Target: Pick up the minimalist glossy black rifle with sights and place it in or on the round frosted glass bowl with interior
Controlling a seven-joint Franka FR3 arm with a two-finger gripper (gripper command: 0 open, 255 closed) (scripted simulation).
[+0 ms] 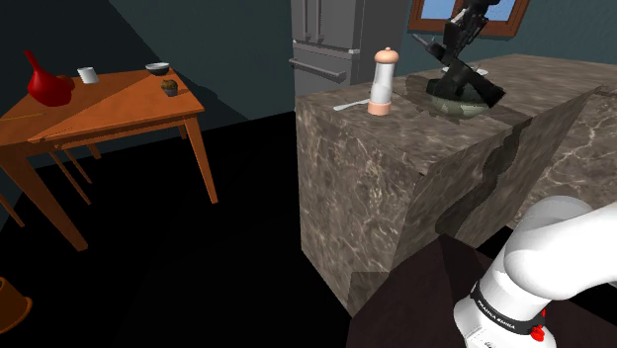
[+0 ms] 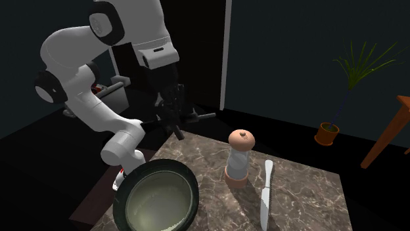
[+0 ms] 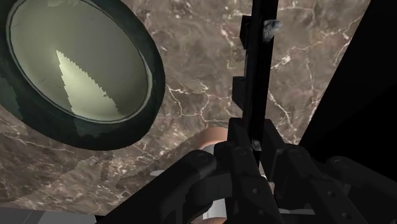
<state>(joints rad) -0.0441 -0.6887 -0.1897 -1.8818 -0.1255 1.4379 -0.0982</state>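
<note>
1. Gripper (image 3: 254, 145) pinches the rifle (image 3: 261, 70), clear of the counter (image 3: 197, 57).
2. Step, as I judge it: carrying it to the bowl (image 3: 158, 89), which sits below and beside the gripper.
3. Next: centre over the bowl, lower, release.

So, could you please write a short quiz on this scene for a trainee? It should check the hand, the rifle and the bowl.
1. True or false: the hand is shut on the black rifle.
2. In the second exterior view, which thing stands between the bowl and the white knife? A) the grinder B) a red jug C) a cup
3. Does the rifle already lie in the bowl?

Key: 1 true. 2 A. 3 no, it is held in the air above the counter, beside the bowl.
</note>
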